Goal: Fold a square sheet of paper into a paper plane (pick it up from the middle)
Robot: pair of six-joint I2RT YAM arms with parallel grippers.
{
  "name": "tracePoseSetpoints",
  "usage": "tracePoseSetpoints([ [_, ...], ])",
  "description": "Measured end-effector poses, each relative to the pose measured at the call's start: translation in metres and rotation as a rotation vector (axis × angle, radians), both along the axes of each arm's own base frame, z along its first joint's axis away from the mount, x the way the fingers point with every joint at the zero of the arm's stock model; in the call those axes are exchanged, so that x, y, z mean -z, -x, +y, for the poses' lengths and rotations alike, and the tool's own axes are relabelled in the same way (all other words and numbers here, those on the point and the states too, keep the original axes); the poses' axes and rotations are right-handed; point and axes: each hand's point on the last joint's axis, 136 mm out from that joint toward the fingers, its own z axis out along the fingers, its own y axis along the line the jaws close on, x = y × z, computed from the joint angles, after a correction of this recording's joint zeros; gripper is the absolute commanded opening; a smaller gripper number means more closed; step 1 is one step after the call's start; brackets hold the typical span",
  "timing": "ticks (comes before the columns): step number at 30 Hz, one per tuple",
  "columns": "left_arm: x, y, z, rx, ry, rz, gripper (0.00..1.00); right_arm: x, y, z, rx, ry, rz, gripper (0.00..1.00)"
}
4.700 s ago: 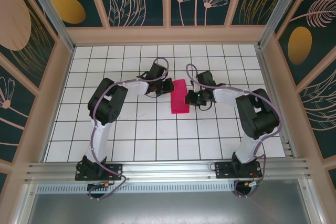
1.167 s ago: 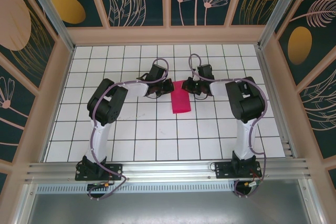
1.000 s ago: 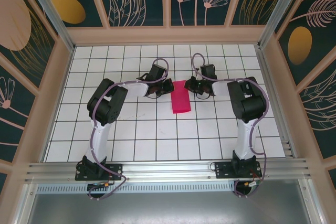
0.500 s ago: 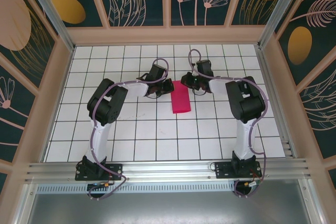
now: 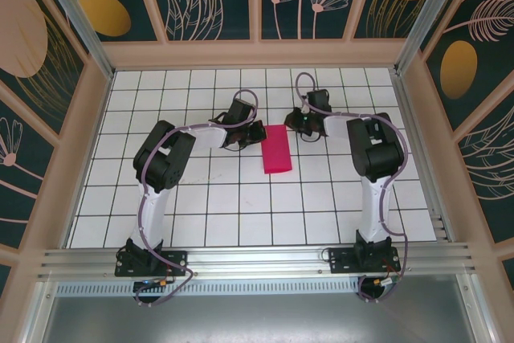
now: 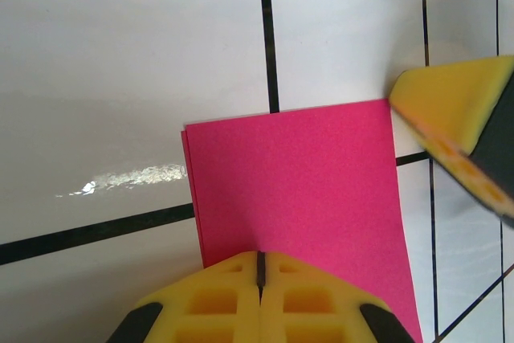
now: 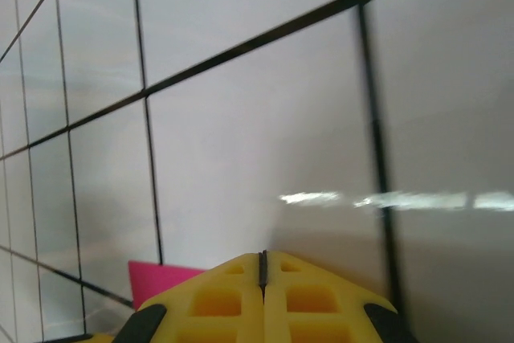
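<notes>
We see a white bench [image 5: 241,198], ruled by black lines into square tiles. One thing lies directly on it: the magenta-pink sheet of paper [image 5: 276,149], flat, as a narrow oblong. It lies between the two claws, just right of the left claw [image 5: 260,132] and just nearer to us than the right claw [image 5: 295,118]. From the left wrist, we see the sheet reach forward from under that claw's pressed-together tips, a second layer showing along its left edge and grid lines running beneath it. From the right wrist, one pink corner shows just left of that claw's closed tips, with bare tiles ahead.
</notes>
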Motion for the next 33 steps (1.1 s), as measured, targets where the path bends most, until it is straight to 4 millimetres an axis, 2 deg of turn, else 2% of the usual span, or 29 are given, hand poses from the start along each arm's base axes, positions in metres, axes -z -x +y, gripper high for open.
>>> tracePoseSetpoints([
  [3,0.000,0.000,0.000,0.000,0.000,0.000,0.00,-0.003,-0.003,-0.012,0.016,0.006,-0.003,0.00],
  [5,0.000,0.000,0.000,0.000,0.000,0.000,0.00,-0.013,0.001,-0.012,-0.004,0.001,-0.021,0.00],
  [9,0.000,0.000,0.000,0.000,0.001,0.000,0.00,-0.041,0.023,0.009,-0.102,-0.027,-0.068,0.00],
  [12,0.000,0.000,0.000,0.000,0.001,0.000,0.00,-0.049,0.040,0.033,-0.190,-0.040,-0.082,0.00],
  [15,0.000,0.000,0.000,0.000,0.001,-0.001,0.00,-0.041,0.058,0.049,-0.257,-0.040,-0.055,0.00],
  [17,0.000,0.000,0.000,0.000,0.002,-0.002,0.00,-0.033,0.064,0.052,-0.276,-0.037,-0.033,0.00],
  [27,0.000,0.000,0.000,0.000,0.002,-0.002,0.00,0.004,0.089,0.042,-0.313,0.008,0.064,0.00],
  [31,0.000,-0.001,0.000,0.000,0.001,-0.003,0.00,0.005,0.093,0.040,-0.329,0.004,0.045,0.00],
  [33,0.000,-0.001,0.000,-0.001,0.000,-0.004,0.00,0.004,0.105,0.036,-0.334,0.009,0.051,0.00],
])
